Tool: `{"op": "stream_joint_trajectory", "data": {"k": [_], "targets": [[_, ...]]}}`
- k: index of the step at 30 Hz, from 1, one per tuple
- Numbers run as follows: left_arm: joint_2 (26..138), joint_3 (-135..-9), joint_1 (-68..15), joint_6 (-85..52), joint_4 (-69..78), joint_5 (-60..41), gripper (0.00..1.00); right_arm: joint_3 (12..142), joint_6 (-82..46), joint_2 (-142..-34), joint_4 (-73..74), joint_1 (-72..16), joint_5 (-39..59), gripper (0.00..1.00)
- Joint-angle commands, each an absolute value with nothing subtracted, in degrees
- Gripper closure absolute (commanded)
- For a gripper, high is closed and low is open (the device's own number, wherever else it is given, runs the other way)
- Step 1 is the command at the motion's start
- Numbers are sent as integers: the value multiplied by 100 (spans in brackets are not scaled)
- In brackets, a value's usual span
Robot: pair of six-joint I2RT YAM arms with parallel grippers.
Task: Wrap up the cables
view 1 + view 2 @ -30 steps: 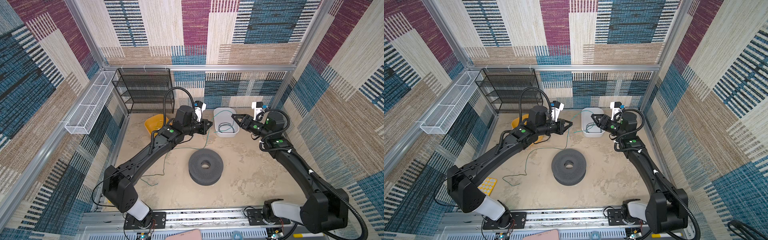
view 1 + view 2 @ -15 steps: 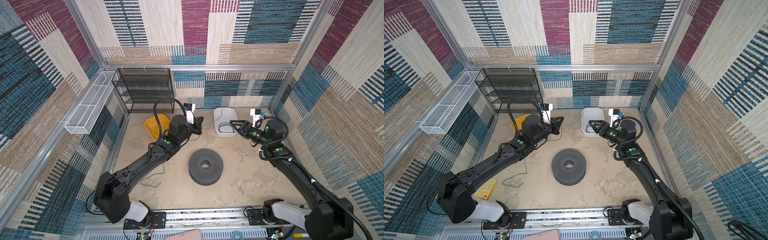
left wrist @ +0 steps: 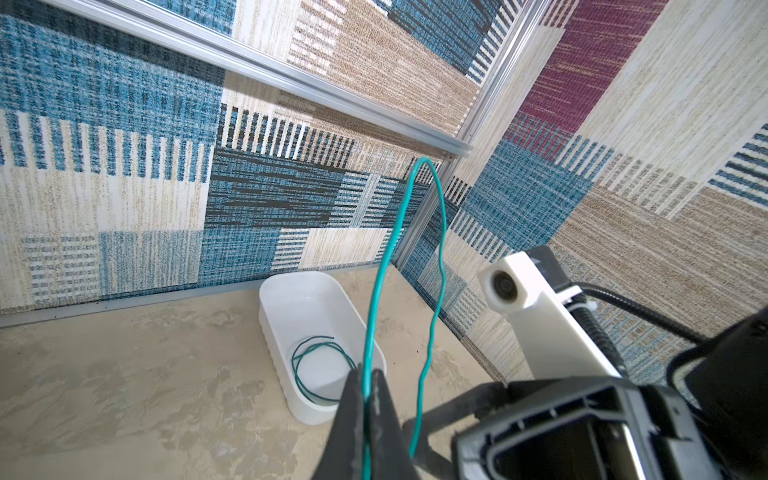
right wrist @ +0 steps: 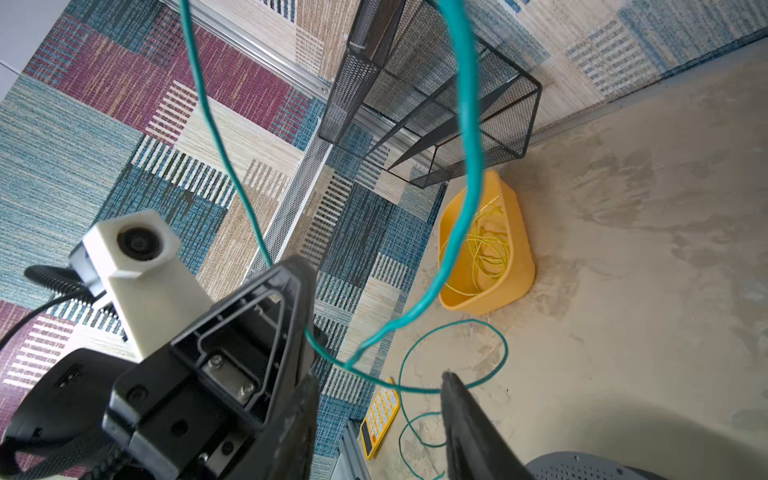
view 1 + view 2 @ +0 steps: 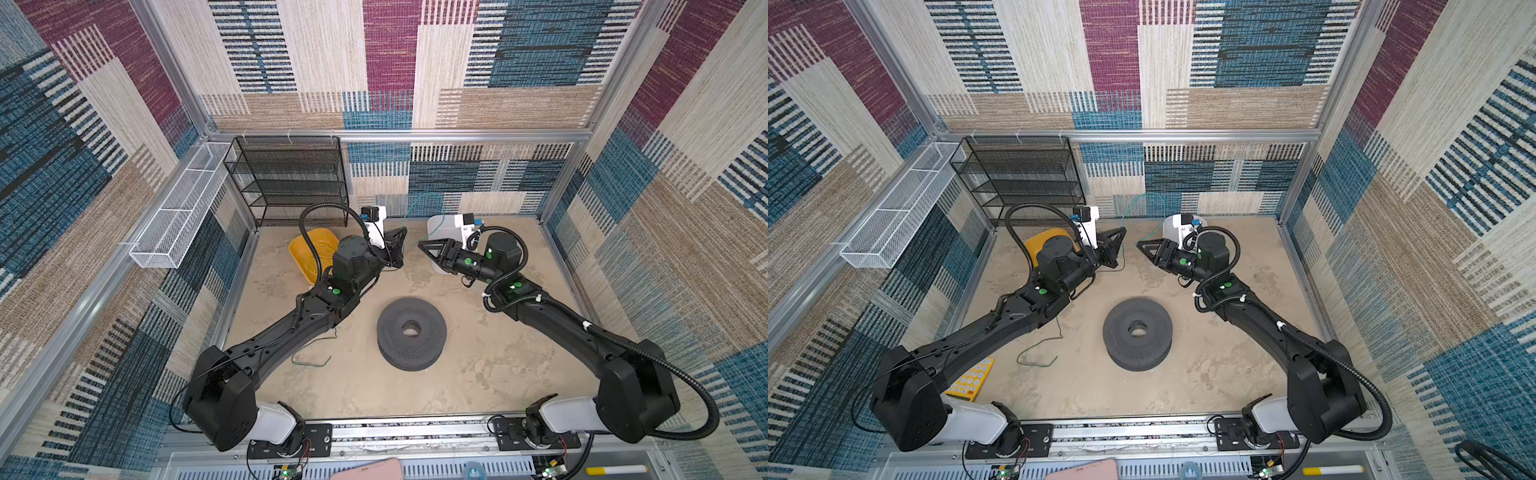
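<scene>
Left gripper (image 3: 365, 376) clamps the cable (image 3: 388, 253); right gripper (image 5: 422, 244), jaws apart astride the hanging strand, should pinch it squarely before drawing the next loop.

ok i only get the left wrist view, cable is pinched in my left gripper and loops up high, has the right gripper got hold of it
observer: No. The right gripper is open; in its wrist view the cable crosses the gap and meets one fingertip.
operator: where does the rest of it go
observer: In both top views it trails down to loose loops on the table beside the left arm.
operator: anything else mid table
observer: A black perforated disc, with no cable on it.
</scene>
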State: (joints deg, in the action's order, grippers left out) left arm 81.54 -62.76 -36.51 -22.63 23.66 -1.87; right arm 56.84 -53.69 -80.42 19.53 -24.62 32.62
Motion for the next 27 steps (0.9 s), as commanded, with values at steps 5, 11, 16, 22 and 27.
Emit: {"op": "stream_joint_trajectory", "data": {"k": [5, 11, 16, 22, 27], "targets": [[8050, -6146, -3652, -2355, 2679, -181, 100, 6008, -5223, -8388, 2120, -2470, 3080, 73], [7940, -6049, -3639, -2287, 2665, -67, 100, 6179, -4645, -8361, 1528, -2470, 2762, 100], [7741, -6074, -3574, -1925, 2286, 103, 100, 6326, -3390, -8282, 268, -2470, 1729, 100], [7465, -6373, -3400, -1567, 760, 208, 100, 6414, -1985, -8229, -910, -2401, -586, 100], [7153, -6199, -3390, -1295, -13, 463, 100, 6546, -1043, -8366, -841, -2376, -2143, 100]]}}
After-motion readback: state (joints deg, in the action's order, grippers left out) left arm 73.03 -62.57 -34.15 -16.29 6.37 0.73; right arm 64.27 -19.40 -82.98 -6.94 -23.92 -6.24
